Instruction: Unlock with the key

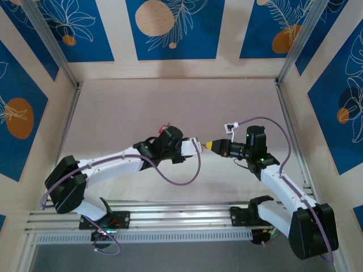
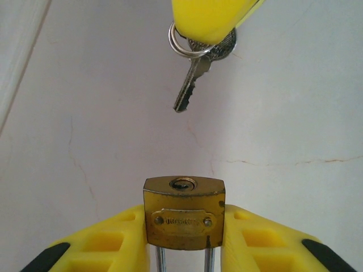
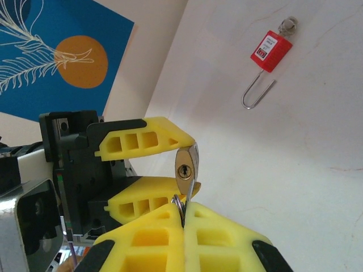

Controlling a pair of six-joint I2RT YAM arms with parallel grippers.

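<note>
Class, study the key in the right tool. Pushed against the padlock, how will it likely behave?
The key is thin metal, so probably stiff itself. It seems pinched only at its head by the right tool, beside a loose ring, so it may swivel or slip against the padlock.

white arms (image 1: 108, 164), yellow pincers (image 3: 184, 220), purple cables (image 1: 176, 181)

The pale, faintly cracked table (image 1: 170, 102) carries 1 red padlock (image 3: 271, 51), lying flat near its middle, silver shackle out, well away from all 4 edges.
</note>
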